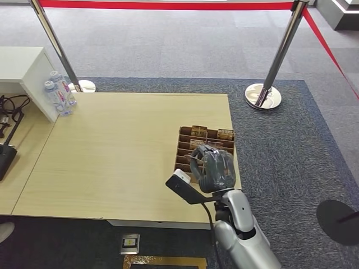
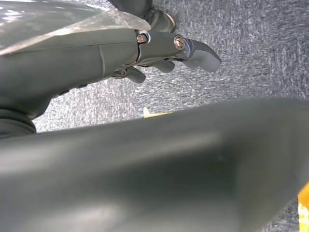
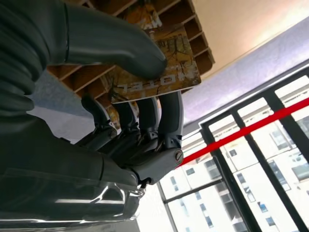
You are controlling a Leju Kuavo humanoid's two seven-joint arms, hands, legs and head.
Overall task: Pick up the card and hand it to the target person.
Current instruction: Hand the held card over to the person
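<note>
In the head view, the right hand point(image 1: 213, 168) is seen poised over the slotted wooden card rack point(image 1: 185, 147) that stands near the right edge of the tabletop point(image 1: 118, 151). More cards are seen standing in the rack's far slots. Two water bottles point(image 1: 59, 94) are stood at the far left corner, beside a white cabinet point(image 1: 25, 70), and chrome stanchions point(image 1: 265, 92) with a red rope point(image 1: 169, 5) are placed on the carpet beyond. No person is seen there.

In the left wrist view, the left hand point(image 2: 171, 53) is shown hanging over grey carpet; its fingers point(image 2: 200, 54) are lightly curled, nothing is held, and whether they are closed cannot be told.

In the right wrist view, the card point(image 3: 160, 67) is seen pinched between the thick thumb point(image 3: 120, 41) on one face and the dark fingers point(image 3: 160, 121) on the other, just beside the rack's slots; whether it has been fully drawn clear cannot be told.

The grasp is judged to be made; the lift, the turn towards the target person and the handover are judged to remain.
</note>
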